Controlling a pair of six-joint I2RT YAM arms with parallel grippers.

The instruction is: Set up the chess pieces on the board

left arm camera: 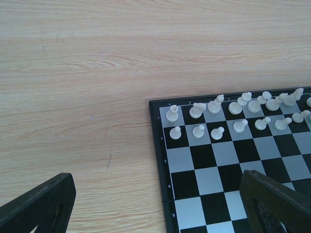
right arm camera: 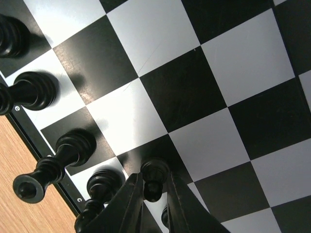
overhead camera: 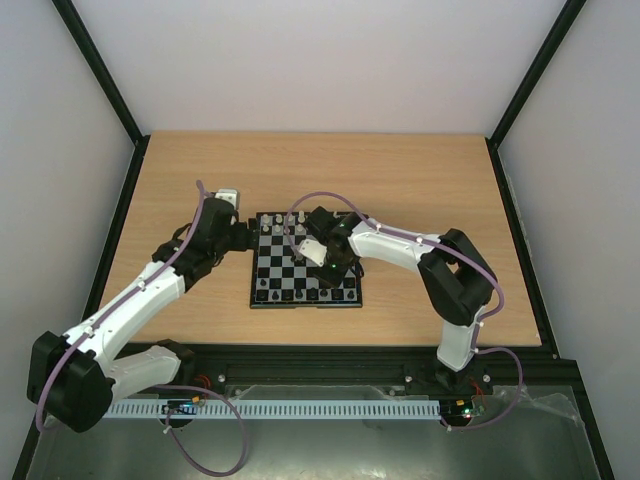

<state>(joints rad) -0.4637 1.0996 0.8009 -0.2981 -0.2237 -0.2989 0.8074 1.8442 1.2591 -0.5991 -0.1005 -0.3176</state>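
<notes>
The board (overhead camera: 256, 290) lies mid-table with white chess pieces (overhead camera: 280, 228) along its far side and black ones (overhead camera: 300, 294) along its near side. My right gripper (right arm camera: 154, 178) reaches low over the black side. Its fingers stand narrowly apart around a black pawn (right arm camera: 154, 170) that stands upright on a dark square, with a thin gap beside the pawn's head. Taller black pieces (right arm camera: 53, 165) stand along the board's edge beside it. My left gripper (left arm camera: 160, 206) hangs open at the board's left border, holding nothing. Two rows of white pieces (left arm camera: 218, 132) stand ahead of it.
The board's middle rows (left arm camera: 228, 170) hold no pieces. Bare wooden table (left arm camera: 77, 97) lies left of and beyond the board. Dark frame rails (overhead camera: 120, 230) edge the table. In the top view the right arm (overhead camera: 400, 245) crosses the board's right half.
</notes>
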